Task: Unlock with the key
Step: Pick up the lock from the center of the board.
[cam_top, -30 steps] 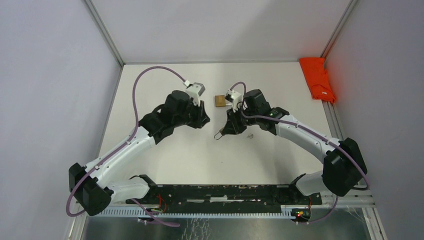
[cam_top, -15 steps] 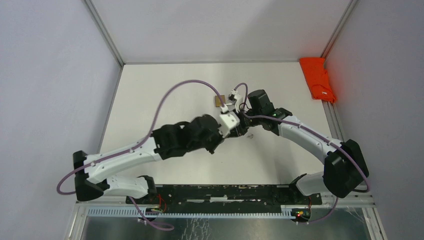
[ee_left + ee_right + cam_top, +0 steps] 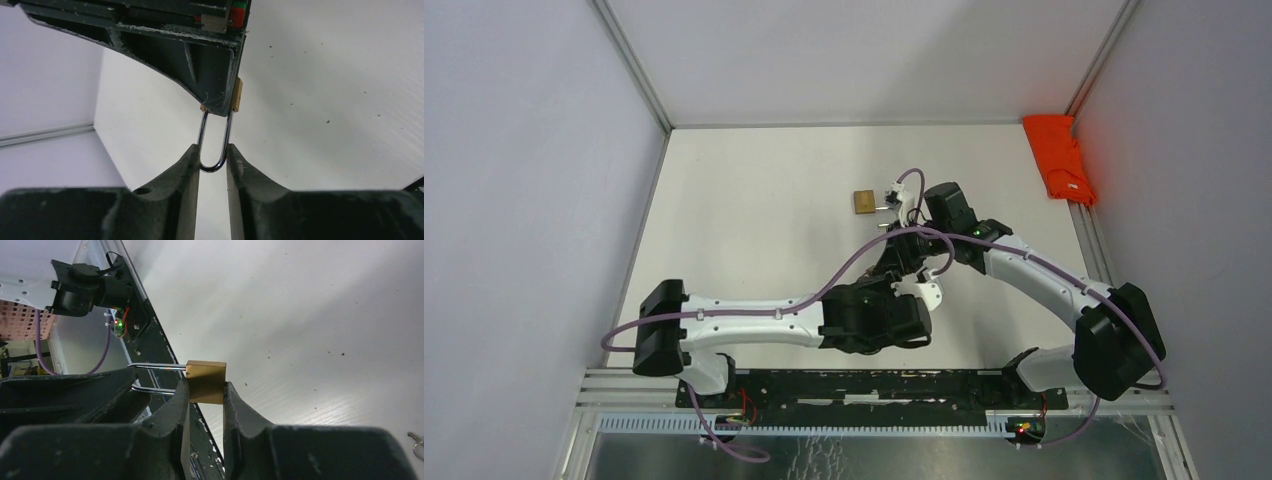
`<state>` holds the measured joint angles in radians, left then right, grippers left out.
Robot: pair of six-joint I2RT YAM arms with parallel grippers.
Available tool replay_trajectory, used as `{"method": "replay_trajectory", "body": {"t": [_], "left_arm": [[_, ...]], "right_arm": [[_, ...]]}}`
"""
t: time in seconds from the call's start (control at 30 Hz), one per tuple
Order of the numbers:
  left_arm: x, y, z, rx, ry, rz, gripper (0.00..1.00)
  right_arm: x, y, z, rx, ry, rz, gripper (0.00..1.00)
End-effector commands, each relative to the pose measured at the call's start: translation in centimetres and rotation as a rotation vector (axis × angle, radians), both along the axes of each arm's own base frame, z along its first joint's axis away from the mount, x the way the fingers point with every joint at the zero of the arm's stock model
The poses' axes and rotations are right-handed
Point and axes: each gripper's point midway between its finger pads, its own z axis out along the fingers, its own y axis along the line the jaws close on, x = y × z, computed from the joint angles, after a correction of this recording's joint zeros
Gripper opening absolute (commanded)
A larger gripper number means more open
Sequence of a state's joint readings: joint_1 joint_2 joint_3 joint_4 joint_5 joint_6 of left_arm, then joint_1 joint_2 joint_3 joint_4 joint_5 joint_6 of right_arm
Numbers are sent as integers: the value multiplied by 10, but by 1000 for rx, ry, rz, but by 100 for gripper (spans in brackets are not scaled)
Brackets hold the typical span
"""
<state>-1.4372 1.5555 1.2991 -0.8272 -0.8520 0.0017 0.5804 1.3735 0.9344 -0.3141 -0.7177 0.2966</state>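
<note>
A brass padlock (image 3: 206, 381) with a long steel shackle (image 3: 215, 145) is held above the table. My right gripper (image 3: 205, 390) is shut on the brass body. My left gripper (image 3: 214, 152) is opening at the shackle's bend, one finger beside each leg. In the left wrist view only a sliver of the brass body (image 3: 238, 95) shows behind the right gripper's dark fingers (image 3: 200, 55). In the top view both grippers meet near the table's middle (image 3: 892, 262) and hide the lock. A small silver object, perhaps the key (image 3: 416, 442), lies on the table at the right wrist view's edge.
A second brass padlock (image 3: 862, 202) lies on the white table just beyond the grippers. An orange cloth (image 3: 1060, 155) lies at the far right edge. The left arm (image 3: 754, 322) stretches low across the front of the table, above the black base rail (image 3: 864, 385).
My left arm has swung from the left side across the front, and its gripper now reaches the shackle from the near side. My right arm has barely moved.
</note>
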Motion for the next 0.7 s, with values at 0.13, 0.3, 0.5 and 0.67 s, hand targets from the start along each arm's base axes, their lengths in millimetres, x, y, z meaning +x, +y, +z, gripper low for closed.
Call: {"method": "replay_trajectory", "body": {"t": [0.13,0.3,0.5,0.67], "left_arm": [[2,7,25,178,-173,0,39],[-4,-2,19,220,-176,-20,39],[-11,-7,8,253,-142,-59,42],[-11,-10,-7,329,-175,-57,43]], "right_arm": [[-14,4,18,67,16,69,0],[-17,2,15,47,19,83,0],[-22,-1,21,34,11,129,0],[-29,-3,15,25,30,155,0]]}}
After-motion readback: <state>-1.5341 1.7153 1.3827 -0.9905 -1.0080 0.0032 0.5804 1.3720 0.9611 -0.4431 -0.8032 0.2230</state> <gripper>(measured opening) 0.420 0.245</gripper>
